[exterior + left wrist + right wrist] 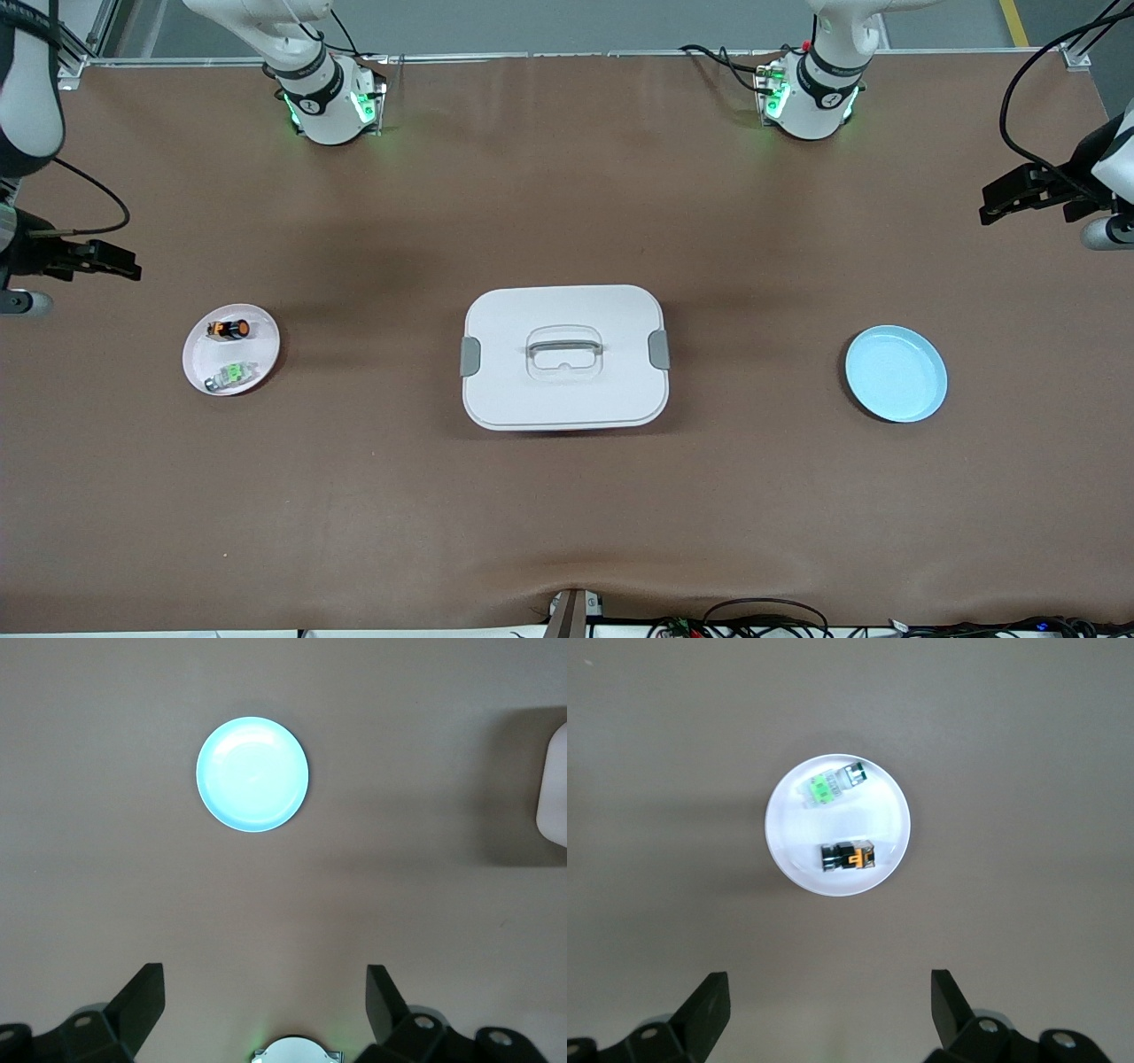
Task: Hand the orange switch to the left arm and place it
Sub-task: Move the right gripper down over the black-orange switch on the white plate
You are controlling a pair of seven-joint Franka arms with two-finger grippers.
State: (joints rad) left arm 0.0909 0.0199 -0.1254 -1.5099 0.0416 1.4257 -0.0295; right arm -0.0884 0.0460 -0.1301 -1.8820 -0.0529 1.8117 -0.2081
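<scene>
The orange switch (229, 330) (847, 856), a tiny black part with orange ends, lies on a small white plate (199, 354) (788, 828) toward the right arm's end of the table. The white box (564, 354) with grey latches and a handle stands mid-table; its edge (554, 784) shows in the left wrist view. My right gripper (120, 261) (830, 979) hangs open and empty, high over the table beside the white plate. My left gripper (1005, 199) (264, 970) hangs open and empty over the left arm's end, near the blue plate.
A green-and-grey switch (232, 374) (831, 786) shares the white plate, nearer the front camera than the orange one. An empty light-blue plate (895, 373) (252, 773) sits toward the left arm's end. Brown table surface surrounds the box.
</scene>
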